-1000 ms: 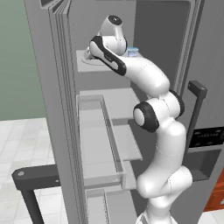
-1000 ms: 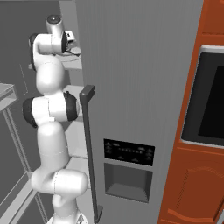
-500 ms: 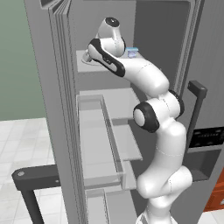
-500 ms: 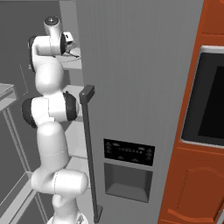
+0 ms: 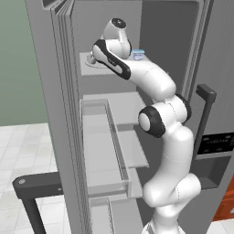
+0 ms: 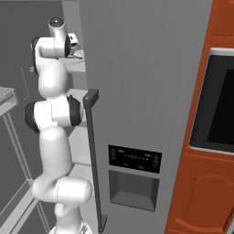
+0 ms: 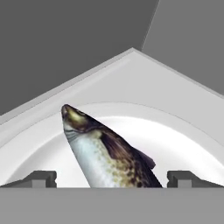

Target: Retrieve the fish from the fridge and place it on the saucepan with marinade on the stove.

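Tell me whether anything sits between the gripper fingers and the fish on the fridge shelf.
Nothing visible does. In the hand view the slender grey-silver speckled fish lies on a white round plate, directly between the two dark finger tips, which stand apart on either side.

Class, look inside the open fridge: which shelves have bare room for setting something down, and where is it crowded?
The two lower shelves beside the door bin look bare. The top shelf is crowded: the gripper over the fish on its plate, and a small blue cup.

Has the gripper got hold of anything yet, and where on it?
Nothing held yet: the gripper is open, its fingertips astride the fish without touching it.
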Controlling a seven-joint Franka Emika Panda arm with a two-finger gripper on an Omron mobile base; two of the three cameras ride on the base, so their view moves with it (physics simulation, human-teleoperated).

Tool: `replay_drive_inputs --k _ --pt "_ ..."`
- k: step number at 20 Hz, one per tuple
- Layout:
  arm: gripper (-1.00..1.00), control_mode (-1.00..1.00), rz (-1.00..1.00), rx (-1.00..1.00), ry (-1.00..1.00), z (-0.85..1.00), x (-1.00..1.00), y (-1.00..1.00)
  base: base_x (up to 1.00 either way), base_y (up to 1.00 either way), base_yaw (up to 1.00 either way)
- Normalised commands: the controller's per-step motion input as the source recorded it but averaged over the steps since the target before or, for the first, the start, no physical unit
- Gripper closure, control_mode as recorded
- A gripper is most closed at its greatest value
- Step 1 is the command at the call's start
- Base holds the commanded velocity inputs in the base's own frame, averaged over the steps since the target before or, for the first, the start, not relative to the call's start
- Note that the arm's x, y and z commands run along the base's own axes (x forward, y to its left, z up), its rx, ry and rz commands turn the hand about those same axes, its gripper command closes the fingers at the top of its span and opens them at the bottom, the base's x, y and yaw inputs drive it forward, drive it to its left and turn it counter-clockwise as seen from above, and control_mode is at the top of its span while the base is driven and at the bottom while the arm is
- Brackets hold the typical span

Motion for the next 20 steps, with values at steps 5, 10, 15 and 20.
replay_drive_inputs --k 5,10,15,20 --pt "-1.00 -1.00 0.03 0.00 0.00 -0.22 0.20 -0.02 0.00 0.00 0.00" --pt "1.00 -1.00 0.04 0.00 0.00 -0.28 0.01 0.00 0.00 0.00 0.00" --pt "1.00 -1.00 0.02 0.00 0.00 -0.13 0.00 0.00 0.00 0.00 0.00" --pt "1.00 -1.00 0.00 0.00 0.00 -0.06 0.00 0.00 0.00 0.00 0.00"
